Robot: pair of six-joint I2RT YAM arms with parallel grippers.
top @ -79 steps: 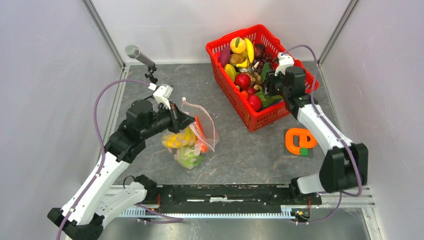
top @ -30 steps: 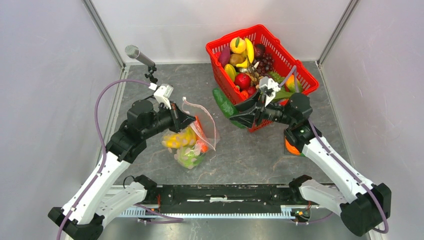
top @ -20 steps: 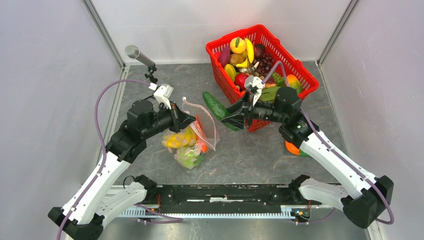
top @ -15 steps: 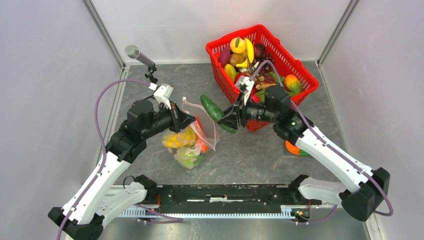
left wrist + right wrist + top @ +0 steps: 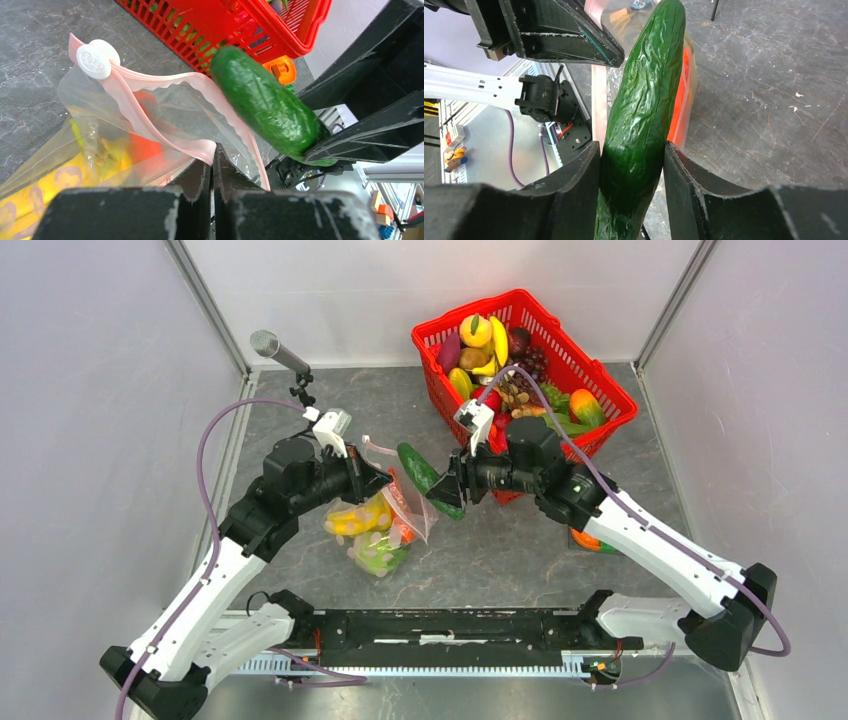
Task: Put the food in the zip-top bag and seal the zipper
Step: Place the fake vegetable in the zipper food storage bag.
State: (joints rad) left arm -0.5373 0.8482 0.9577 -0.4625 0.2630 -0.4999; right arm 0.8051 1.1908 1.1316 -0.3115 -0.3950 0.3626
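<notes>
- Top external view: the zip-top bag [image 5: 380, 540] hangs left of the worktop's [image 5: 500, 560] middle. Its lower end seems to rest on the stone, and a banana bunch [image 5: 352, 520] and other food are already inside.
- Your left gripper [image 5: 212, 162] is pinched tight on the near lip of the bag's mouth, right at the pink zipper [image 5: 145, 78]. It holds that lip up so the mouth gapes.
- Your right gripper [image 5: 631, 160] is clamped across the lower part of the cucumber [image 5: 649, 85]. The free tip points at the mouth, just beside the rim and not yet inside.
- To do this step well, I'd judge you should line the cucumber's long axis with the opening and feed it tip first between the two pink lips. Let go only once most of its length is past the zipper.
- The far lip looks floppy and could fold under the tip, so aim for the middle of the gap.
- Keep the left pinch high and steady, and watch the two grippers, which are now close together.
- Against the earlier frames: the right gripper was down in the red basket [image 5: 445, 390] at the far right corner. A second ago it had the cucumber just beside the basket's wall, and now it has swung across to the bag. The left gripper has kept its pinch, shifting only slightly.
</notes>
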